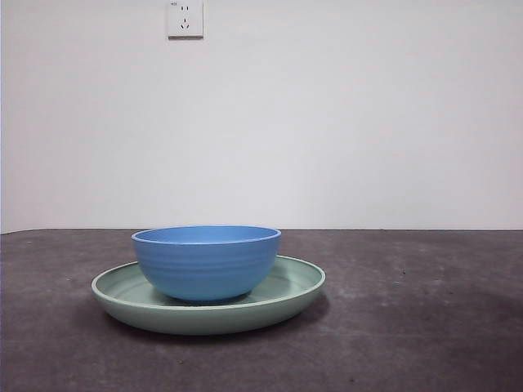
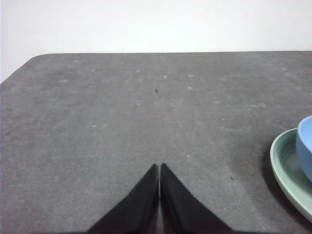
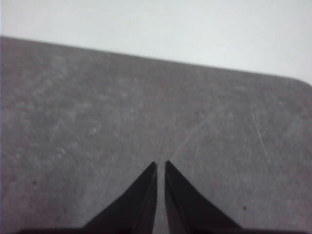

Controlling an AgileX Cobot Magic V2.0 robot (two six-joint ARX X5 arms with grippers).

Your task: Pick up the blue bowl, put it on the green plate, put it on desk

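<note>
The blue bowl (image 1: 206,261) stands upright inside the green plate (image 1: 286,294), which rests on the dark grey desk (image 1: 409,327). In the left wrist view the plate's rim (image 2: 285,168) and the bowl's edge (image 2: 305,148) show at the side of the picture. My left gripper (image 2: 159,165) is shut and empty above bare desk, well apart from the plate. My right gripper (image 3: 161,163) is shut and empty above bare desk; neither bowl nor plate shows in its view. Neither gripper shows in the front view.
A white wall stands behind the desk, with a white socket (image 1: 185,18) high on it. The desk's far edge and a rounded corner (image 2: 36,57) show in the left wrist view.
</note>
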